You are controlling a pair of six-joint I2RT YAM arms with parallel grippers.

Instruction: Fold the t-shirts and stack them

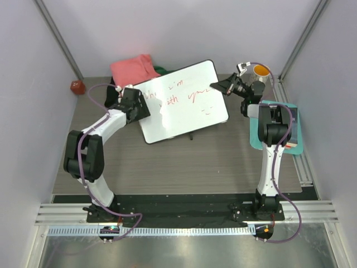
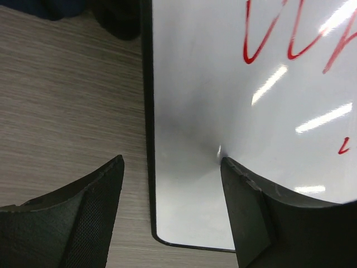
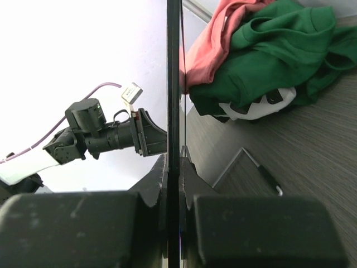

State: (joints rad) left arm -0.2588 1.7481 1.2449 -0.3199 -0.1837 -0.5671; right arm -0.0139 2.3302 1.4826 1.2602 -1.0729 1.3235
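The grey surface (image 1: 223,162) carries the t-shirts (image 1: 134,68) heaped at its far edge, behind the board (image 1: 181,100), nearer the left end effector (image 2: 172,162), its jaws apart astride the board's edge. The right end effector (image 3: 174,162) clamps the opposite edge.

A white board (image 1: 181,100) with red writing and a black edge is held up above the middle of the brown wood surface (image 1: 184,162). A small round red thing (image 1: 77,86) is in the far left corner. A cup (image 1: 260,70), orange inside, stands at the far right. A blue-green tray (image 1: 297,137) lies on the right side.
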